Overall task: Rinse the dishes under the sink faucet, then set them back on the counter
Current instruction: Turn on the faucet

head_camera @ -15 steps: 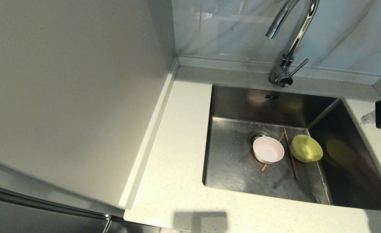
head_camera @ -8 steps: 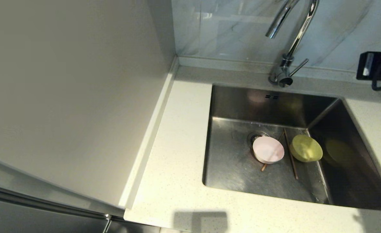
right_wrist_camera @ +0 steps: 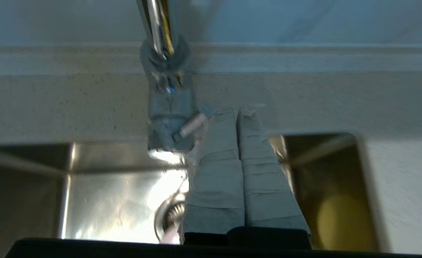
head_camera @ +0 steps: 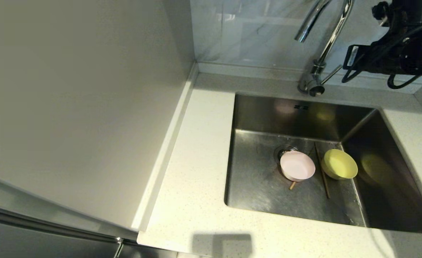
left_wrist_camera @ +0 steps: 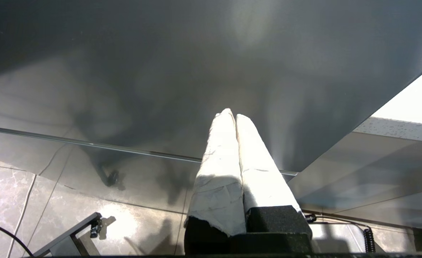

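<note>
A pale pink bowl (head_camera: 297, 165) and a yellow bowl (head_camera: 339, 164) sit on the floor of the sink (head_camera: 257, 186). One chopstick (head_camera: 322, 175) lies between them; the other chopstick (head_camera: 292, 185) pokes out from under the pink bowl. The chrome faucet (head_camera: 331, 32) rises behind the sink, its side lever (head_camera: 332, 74) pointing right. My right arm (head_camera: 393, 53) hangs at the back right, near the lever. My right gripper (right_wrist_camera: 236, 111) is shut and empty, its tips just beside the lever (right_wrist_camera: 193, 125). My left gripper (left_wrist_camera: 232, 114) is shut and empty, parked low by a dark cabinet front.
The speckled counter (head_camera: 196, 172) surrounds the sink, with a wide strip on the left. A tall pale panel (head_camera: 71, 107) bounds the left side. The marbled wall panel (head_camera: 254, 32) stands behind the faucet. The drain (head_camera: 283, 150) lies behind the pink bowl.
My right arm has come in from the right edge, moving left toward the faucet lever. The bowls and chopsticks have not moved.
</note>
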